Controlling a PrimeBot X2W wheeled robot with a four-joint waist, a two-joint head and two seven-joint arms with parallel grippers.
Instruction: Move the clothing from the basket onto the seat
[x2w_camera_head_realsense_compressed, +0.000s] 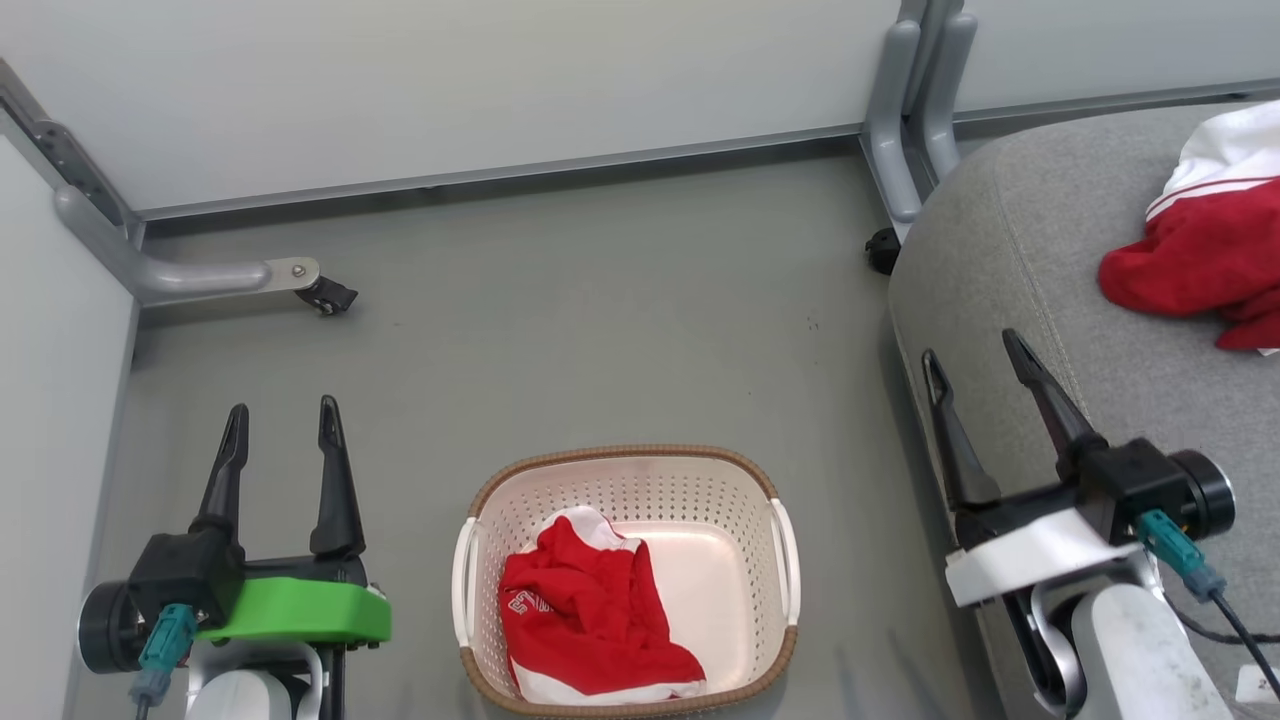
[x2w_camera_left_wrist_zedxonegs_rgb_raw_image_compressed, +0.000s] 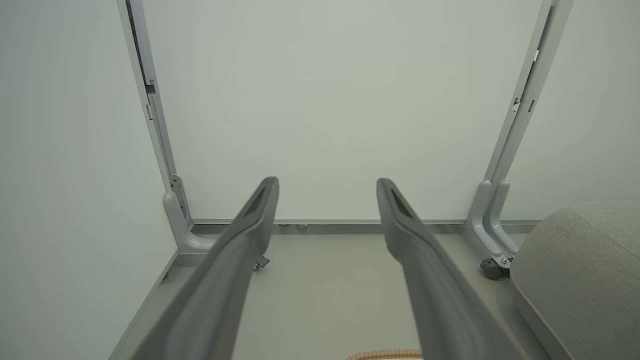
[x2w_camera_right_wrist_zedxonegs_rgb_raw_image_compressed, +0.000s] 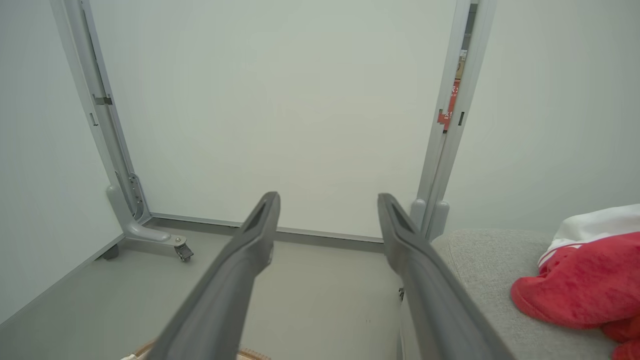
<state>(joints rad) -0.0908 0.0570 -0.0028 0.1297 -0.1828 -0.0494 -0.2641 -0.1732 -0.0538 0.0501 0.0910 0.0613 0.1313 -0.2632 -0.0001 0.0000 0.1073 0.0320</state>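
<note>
In the basket (x2w_camera_head_realsense_compressed: 620, 455), crumpled against its left side: one red garment (x2w_camera_head_realsense_compressed: 590, 620) with a white hem, marked with what may be white lettering, too small to read. On the seat (x2w_camera_head_realsense_compressed: 1000, 260) at the right, well apart from the basket: a second red-and-white garment (x2w_camera_head_realsense_compressed: 1200, 265), cut off by the head view's right edge, its full shape not to be told. To the left of the basket, above the floor (x2w_camera_head_realsense_compressed: 600, 300), the left gripper (x2w_camera_head_realsense_compressed: 283, 406) on a green mount: fingers (x2w_camera_head_realsense_compressed: 335, 470) spread wide, empty, touching nothing. To the right of the basket, at the seat's left edge, the right gripper (x2w_camera_head_realsense_compressed: 971, 348): fingers spread just as wide, nothing between them, clear of the garment on the cushion; whether brushing the upholstery or merely above it, hard to judge. In both wrist views, only a sliver of the woven brown rim at the bottom edge, the basket's contents hidden there. Floor smooth and grey-green, bare around the basket. Behind it, pale wall panels (x2w_camera_head_realsense_compressed: 450, 80) in grey metal frames, standing on curved feet with small casters (x2w_camera_head_realsense_compressed: 328, 296), one at the left and another beside the seat's far corner.
</note>
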